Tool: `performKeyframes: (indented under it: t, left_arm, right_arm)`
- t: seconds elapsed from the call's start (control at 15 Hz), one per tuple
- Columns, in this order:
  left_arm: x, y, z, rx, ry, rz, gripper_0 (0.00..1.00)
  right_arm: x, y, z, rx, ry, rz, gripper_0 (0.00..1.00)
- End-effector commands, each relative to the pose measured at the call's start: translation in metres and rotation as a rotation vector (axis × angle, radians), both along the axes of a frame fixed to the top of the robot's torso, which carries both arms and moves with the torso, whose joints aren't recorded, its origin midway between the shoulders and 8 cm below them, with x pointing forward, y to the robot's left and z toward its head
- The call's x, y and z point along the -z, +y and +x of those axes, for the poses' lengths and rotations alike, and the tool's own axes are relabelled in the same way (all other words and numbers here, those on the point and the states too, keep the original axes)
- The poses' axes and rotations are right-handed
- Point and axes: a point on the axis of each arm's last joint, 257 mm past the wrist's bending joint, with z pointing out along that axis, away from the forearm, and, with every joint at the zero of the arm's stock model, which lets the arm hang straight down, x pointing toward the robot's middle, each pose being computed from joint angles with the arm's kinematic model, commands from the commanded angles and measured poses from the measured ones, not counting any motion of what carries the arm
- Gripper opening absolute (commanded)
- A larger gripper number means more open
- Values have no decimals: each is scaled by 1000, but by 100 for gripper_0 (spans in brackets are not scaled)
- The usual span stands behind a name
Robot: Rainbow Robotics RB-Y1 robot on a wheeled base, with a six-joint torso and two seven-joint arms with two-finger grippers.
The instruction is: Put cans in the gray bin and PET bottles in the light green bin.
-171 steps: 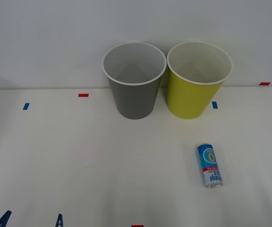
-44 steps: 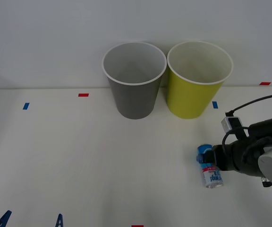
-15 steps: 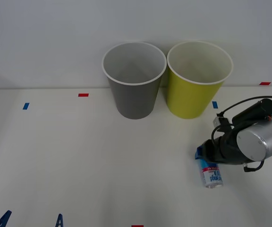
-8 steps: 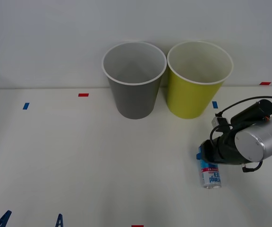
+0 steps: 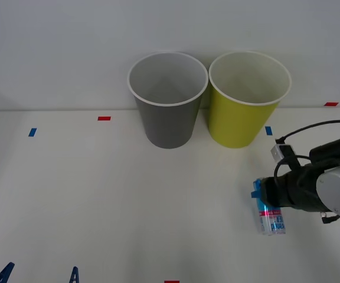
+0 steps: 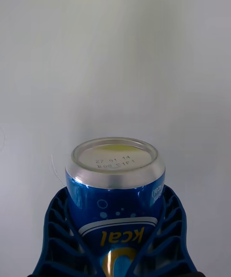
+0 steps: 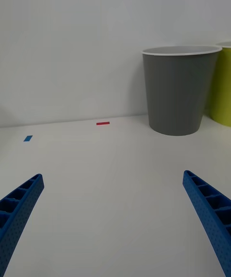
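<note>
While my right end effector [image 5: 263, 199] sits low over the right side of the white worktop [image 5: 99, 200], its blue ribbed fingers [image 6: 57, 229] are clamped on either side of the can [image 5: 271, 217]. From the right wrist camera the can [image 6: 115, 195] fills the space between both fingers, silver end facing outward, blue half in the grip. From the front, the can's white lower half pokes out toward me past the fingers, lying close to the worktop; whether it touches the surface, cannot tell.

Gray bin [image 5: 168, 100] and light green bin [image 5: 248, 99] stand upright side by side at the far edge, nearly touching. The can lies nearer the green one, well short of both.

Left end effector [image 7: 115, 219] parked at the near left, fingers spread wide, nothing between them, facing the gray bin [image 7: 180, 89].
</note>
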Motion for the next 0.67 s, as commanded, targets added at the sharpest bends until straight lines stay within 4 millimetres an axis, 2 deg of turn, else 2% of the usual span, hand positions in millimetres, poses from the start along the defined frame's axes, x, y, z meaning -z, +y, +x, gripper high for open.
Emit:
performKeyframes:
  t: [0.07, 0.33, 0.53, 0.67]
  left_arm:
    - [0, 0, 0, 0, 0, 0, 100]
    - [0, 0, 0, 0, 0, 0, 100]
    - [0, 0, 0, 0, 0, 0, 100]
    - [0, 0, 0, 0, 0, 0, 100]
  right_arm:
    - [-24, 2, -10, -78, -108, -14, 0]
    - [-58, 13, -16, -142, -229, 8, 0]
    - [-91, 32, -11, -209, -342, 76, 0]
    - [-124, 42, -5, -232, -457, 84, 0]
